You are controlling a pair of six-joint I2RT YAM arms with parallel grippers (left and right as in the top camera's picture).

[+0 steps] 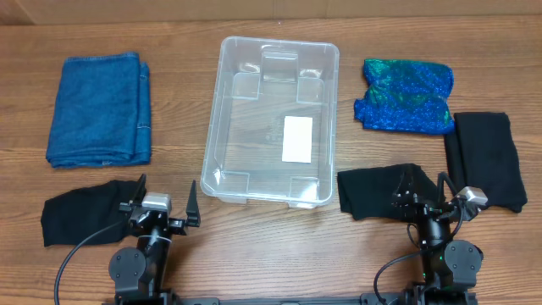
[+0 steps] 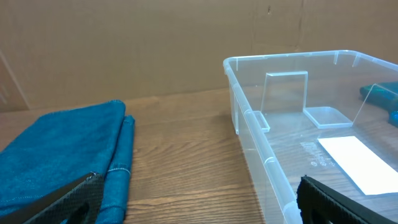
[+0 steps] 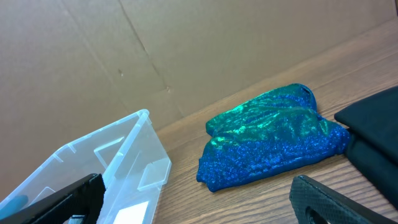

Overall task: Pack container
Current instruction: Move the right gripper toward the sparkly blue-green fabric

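Observation:
The clear plastic container sits empty at the table's middle, with a white label on its base; it also shows in the left wrist view and the right wrist view. A folded blue denim cloth lies to its left, also in the left wrist view. A shiny blue-green cloth lies to its right, also in the right wrist view. A black cloth lies front left, and two black cloths lie front right. My left gripper and right gripper are open and empty near the front edge.
A brown cardboard wall stands behind the wooden table. Cables run from both arm bases at the front.

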